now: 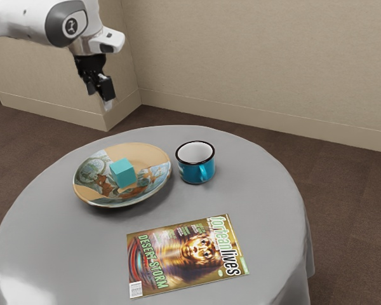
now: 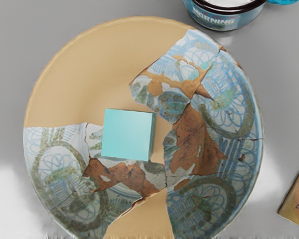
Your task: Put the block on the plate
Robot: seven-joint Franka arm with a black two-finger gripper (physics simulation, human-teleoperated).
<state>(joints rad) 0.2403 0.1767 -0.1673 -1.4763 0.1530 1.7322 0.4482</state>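
Note:
High above the table's far left part in the exterior view hangs my gripper (image 1: pixel 108 103), well clear of the block and plate; whether it is open or shut cannot be made out. The turquoise block (image 1: pixel 122 173) rests on the plate (image 1: pixel 157 154), near its middle. From above, in the wrist view, the block (image 2: pixel 127 134) lies flat, a little off the centre of the tan and blue patterned plate (image 2: pixel 65 84). Nothing touches the block except the plate.
A blue mug (image 1: pixel 195 172) with a dark rim stands close beside the plate. A magazine (image 1: pixel 187 256) lies flat on the round grey table (image 1: pixel 260 203), nearer the exterior camera. A beige wall (image 1: pixel 254 70) rises behind.

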